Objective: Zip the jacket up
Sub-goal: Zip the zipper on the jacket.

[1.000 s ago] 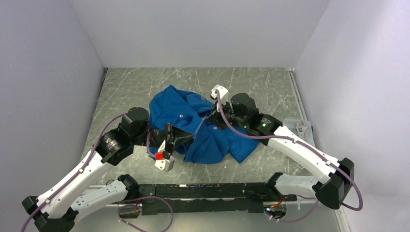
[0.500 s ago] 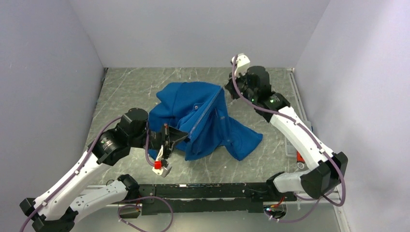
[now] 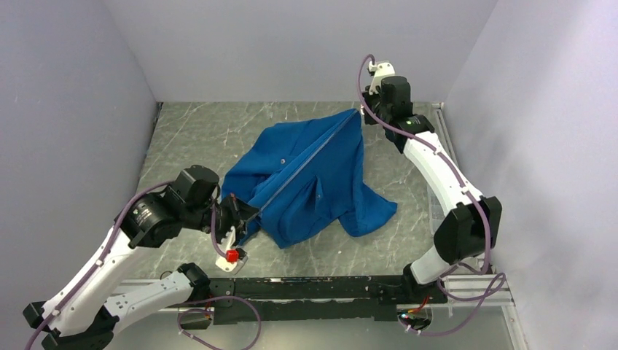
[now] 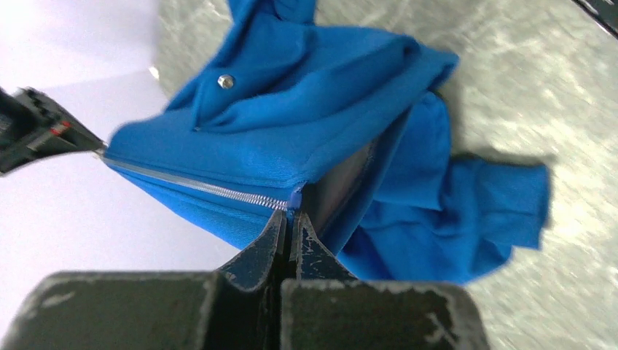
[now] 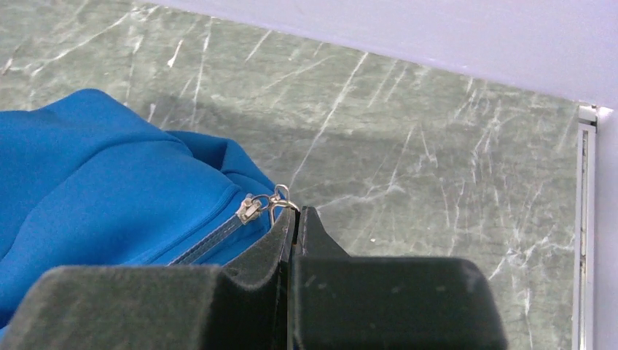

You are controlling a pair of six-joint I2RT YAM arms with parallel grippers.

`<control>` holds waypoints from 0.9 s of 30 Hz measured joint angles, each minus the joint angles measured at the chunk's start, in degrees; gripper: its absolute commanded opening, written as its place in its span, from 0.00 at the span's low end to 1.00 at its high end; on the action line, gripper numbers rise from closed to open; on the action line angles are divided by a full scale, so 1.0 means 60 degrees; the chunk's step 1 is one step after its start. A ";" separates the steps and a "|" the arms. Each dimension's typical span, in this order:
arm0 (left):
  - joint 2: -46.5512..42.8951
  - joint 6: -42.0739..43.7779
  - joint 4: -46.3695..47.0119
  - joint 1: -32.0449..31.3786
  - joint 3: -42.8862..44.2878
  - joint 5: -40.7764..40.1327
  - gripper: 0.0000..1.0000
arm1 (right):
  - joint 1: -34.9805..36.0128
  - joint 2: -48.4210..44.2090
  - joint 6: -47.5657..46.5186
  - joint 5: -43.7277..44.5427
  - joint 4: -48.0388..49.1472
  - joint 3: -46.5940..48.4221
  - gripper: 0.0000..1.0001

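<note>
At the jacket's [image 3: 306,179] near end, your left gripper [image 4: 289,219] has its fingers pressed tight on the blue hem, right where the zipper [image 3: 302,164] starts. The jacket itself lies mid-table [image 3: 204,131], its zipper pulled into a straight line between both arms. At the jacket's far end, your right gripper [image 5: 295,213] pinches the silvery zipper pull [image 5: 271,201].

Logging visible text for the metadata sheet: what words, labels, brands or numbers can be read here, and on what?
None can be read in any view.
The jacket shows no logo or tag.
Its metal snap is too small to show any engraving.
The red part at the left wrist carries no legible mark.
</note>
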 measured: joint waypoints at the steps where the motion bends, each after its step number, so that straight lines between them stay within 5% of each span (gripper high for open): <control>1: -0.0007 -0.0004 -0.0233 0.0000 0.0044 -0.0222 0.00 | -0.0066 0.0113 0.0007 0.0051 0.0011 0.0055 0.00; 16: 0.0004 -0.1279 -0.0943 -0.0087 -0.0514 -0.2947 0.00 | -0.0444 0.1213 0.0197 -0.0226 -0.0084 0.1115 0.00; 27: 0.1359 -0.3202 -0.0663 -0.0153 -0.1610 -0.4441 0.03 | -0.0994 0.1574 -0.0015 0.1239 0.0259 0.1341 0.00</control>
